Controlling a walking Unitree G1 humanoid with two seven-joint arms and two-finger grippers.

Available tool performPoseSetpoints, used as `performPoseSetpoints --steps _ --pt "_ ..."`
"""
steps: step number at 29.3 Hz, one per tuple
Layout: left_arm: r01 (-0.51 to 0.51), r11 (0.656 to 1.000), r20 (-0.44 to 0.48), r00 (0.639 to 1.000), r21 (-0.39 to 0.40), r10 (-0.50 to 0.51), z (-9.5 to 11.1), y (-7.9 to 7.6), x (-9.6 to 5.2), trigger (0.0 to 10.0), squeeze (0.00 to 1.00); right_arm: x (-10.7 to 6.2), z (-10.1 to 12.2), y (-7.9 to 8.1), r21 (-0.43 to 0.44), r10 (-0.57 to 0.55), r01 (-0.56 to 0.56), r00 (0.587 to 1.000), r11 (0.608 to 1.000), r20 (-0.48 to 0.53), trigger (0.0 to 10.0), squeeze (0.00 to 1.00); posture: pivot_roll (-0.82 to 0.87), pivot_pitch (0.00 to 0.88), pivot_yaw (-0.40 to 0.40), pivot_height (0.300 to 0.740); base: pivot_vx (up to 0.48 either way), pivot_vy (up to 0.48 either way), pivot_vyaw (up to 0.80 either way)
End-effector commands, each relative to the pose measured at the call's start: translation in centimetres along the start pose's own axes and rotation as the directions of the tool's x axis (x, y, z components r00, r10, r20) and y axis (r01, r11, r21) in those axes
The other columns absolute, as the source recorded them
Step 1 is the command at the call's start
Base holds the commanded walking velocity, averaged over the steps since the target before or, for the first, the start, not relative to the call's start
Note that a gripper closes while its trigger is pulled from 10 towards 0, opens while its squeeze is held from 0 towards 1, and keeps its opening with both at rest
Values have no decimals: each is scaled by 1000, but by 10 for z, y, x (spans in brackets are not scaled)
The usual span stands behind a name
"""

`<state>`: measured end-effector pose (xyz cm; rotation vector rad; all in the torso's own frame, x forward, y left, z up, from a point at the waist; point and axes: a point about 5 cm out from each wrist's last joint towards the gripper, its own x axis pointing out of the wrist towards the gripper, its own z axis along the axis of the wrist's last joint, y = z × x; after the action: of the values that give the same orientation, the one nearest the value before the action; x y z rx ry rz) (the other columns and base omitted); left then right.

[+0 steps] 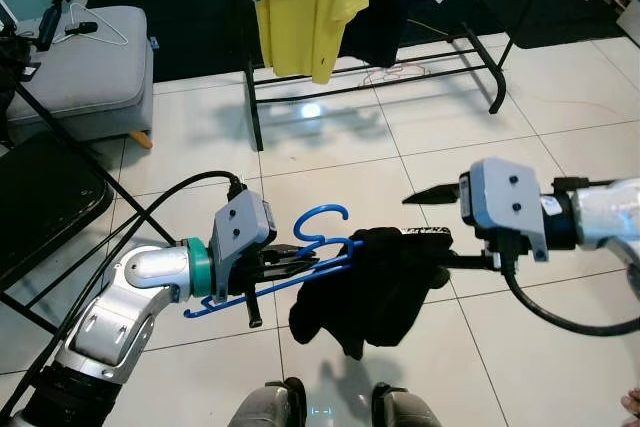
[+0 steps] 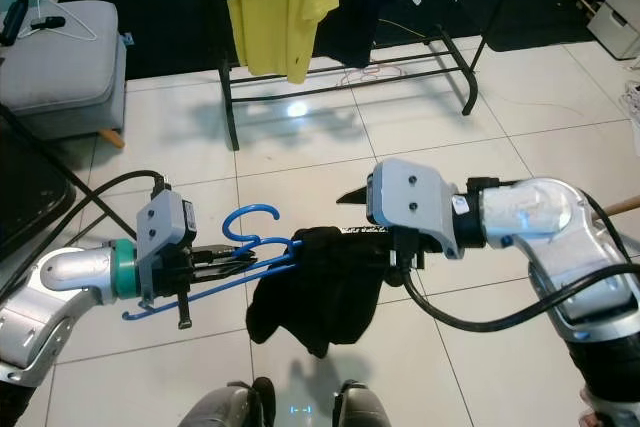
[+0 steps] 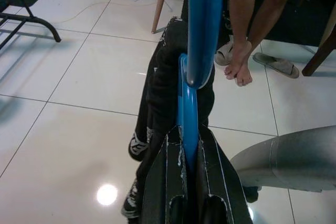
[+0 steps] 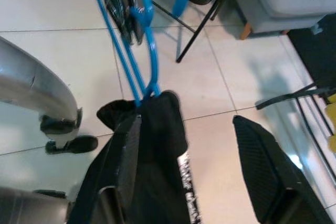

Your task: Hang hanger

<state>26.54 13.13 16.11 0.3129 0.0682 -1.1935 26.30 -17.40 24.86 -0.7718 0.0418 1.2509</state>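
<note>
A blue plastic hanger (image 1: 322, 239) is held level over the tiled floor, hook up, with my left gripper (image 1: 290, 265) shut on its bar; the left wrist view has the bar (image 3: 202, 24) pinched between the fingers. A black garment (image 1: 375, 292) droops from the hanger's right end. My right gripper (image 1: 420, 232) is open at that garment. One finger (image 4: 126, 150) lies against the cloth, the other (image 4: 262, 156) stands apart in the air. The clothes rack (image 1: 370, 82) stands farther ahead.
A yellow shirt (image 1: 305, 2) and dark clothes hang on the rack. A grey ottoman (image 1: 85, 77) with a white hanger sits at the far left, and a black folding chair (image 1: 40, 207) is beside my left arm. A person's feet (image 3: 239, 61) are nearby.
</note>
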Motion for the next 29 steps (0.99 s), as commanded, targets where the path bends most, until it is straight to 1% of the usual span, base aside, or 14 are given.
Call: performPoseSetpoints --steps 1,4,5,6,10,12,14,15,20,21,23,27,28,29 --pt "13 1000 27 1000 4 -13 4 -2 -2 10000 0 0 3 1 5 11 -11 1000 1000 17 10000 1000 -110 116 110 740 0 0 0" --pt "24 1000 31 999 3 -24 6 -3 0 10000 0 0 -3 4 108 55 -62 997 992 60 10000 1000 -112 116 113 740 0 0 0" --pt "24 1000 31 999 3 -24 6 -3 0 10000 0 0 -3 4 108 55 -62 997 992 60 10000 1000 -112 116 113 740 0 0 0" --pt "25 1000 34 999 4 -25 7 -2 1 10000 0 1 -8 6 132 78 -85 995 988 57 10000 0 -105 113 116 740 0 0 0" --pt "25 1000 39 999 3 -25 9 0 1 10000 0 4 -24 9 186 132 -135 991 973 27 10000 0 -102 113 116 740 0 0 0" --pt "25 1000 39 999 3 -25 9 0 1 10000 0 4 -24 9 186 132 -135 991 973 27 10000 0 -102 113 116 740 0 0 0" --pt "25 1000 39 999 3 -25 9 0 1 10000 0 5 -28 9 192 138 -138 990 972 14 10000 0 -101 113 116 740 0 0 0" --pt "25 1000 39 999 2 -25 10 0 0 10000 0 8 -35 10 204 150 -147 989 968 0 10000 0 -99 113 117 740 0 0 0" --pt "25 1000 40 999 0 -25 10 0 0 10000 0 14 -44 12 220 172 -163 985 962 -21 10000 0 -97 113 118 740 0 0 0" --pt "26 1000 41 999 0 -26 10 0 0 10000 0 18 -49 12 218 171 -158 984 963 -40 10000 0 -97 113 118 740 0 0 0" --pt "23 1000 46 999 -2 -23 12 0 0 10000 0 32 -56 3 157 87 -74 994 985 -72 10000 0 -86 111 115 740 0 0 0" --pt "22 1000 49 999 -4 -22 13 -1 -1 10000 0 40 -56 -1 119 55 -48 997 992 -57 10000 0 -84 110 114 740 0 0 0" --pt "23 1000 51 998 -5 -23 13 -1 -1 10000 0 46 -55 -2 119 50 -45 998 992 -37 10000 0 -77 109 111 740 0 0 0" --pt "23 1000 51 998 -5 -23 13 -1 -1 10000 0 46 -55 -2 119 50 -45 998 992 -37 10000 0 -77 109 111 740 0 0 0"
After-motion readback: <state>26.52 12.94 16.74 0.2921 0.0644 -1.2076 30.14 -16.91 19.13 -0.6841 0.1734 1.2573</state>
